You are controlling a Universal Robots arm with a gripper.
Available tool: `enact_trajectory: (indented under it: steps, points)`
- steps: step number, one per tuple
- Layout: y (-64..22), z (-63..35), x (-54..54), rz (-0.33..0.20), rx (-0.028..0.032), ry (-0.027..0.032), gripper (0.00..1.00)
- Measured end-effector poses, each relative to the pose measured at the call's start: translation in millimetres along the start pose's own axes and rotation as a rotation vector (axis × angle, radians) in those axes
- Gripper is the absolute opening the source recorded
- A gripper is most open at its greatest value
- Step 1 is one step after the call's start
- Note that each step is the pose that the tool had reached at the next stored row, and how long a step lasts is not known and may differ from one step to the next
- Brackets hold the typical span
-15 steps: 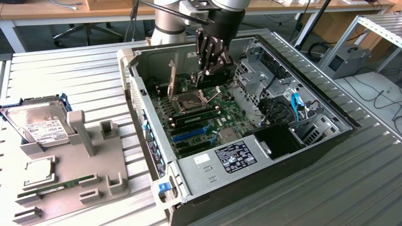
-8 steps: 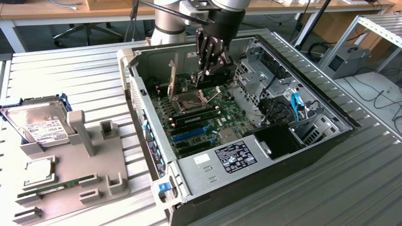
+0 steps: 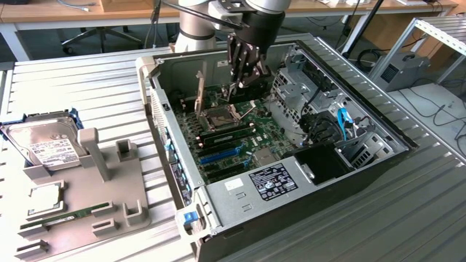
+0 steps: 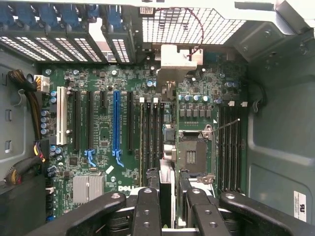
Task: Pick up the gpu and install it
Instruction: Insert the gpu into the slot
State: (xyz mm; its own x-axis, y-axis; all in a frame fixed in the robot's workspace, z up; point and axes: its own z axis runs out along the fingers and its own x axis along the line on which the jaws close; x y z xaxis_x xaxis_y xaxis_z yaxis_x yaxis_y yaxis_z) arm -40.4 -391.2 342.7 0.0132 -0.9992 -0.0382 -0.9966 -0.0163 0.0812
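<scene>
The ribbed silvery metal table (image 3: 87, 87) carries the big black open computer case (image 3: 291, 224), lying on its side, and I am reaching down into it over the green motherboard (image 3: 255, 128). Beside the case, on the exterior view's left, sits the grey moulded parts holder (image 3: 80, 218). It has the silver labelled hard drive (image 3: 47, 147) and the narrow green RAM stick (image 3: 65, 215) on it, but its upright posts stand bare, so I judge the pick-up part of the job to be done.

My gripper (image 3: 242, 82) is clamped on the gpu (image 4: 167, 189) — a thin, flat, dark card seen edge-on between my two black fingers (image 4: 147, 209). It hangs above the board and is apart from it.

The installing is not done. The long blue expansion slot (image 4: 116, 120) lies bare, with nothing seated in it, and the black slots beside it are bare too. The card sits near the square silvery processor socket (image 4: 191, 156) and the memory slots — well to one side of the blue slot. By my reading, that leaves lining the card up and pressing it in.
</scene>
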Motion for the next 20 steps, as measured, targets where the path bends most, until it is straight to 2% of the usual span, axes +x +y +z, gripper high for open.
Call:
enact_trajectory:
  steps: [20]
  points:
    - [0.1,-0.2,5.4,0.000,0.0000,0.0000,0.26]
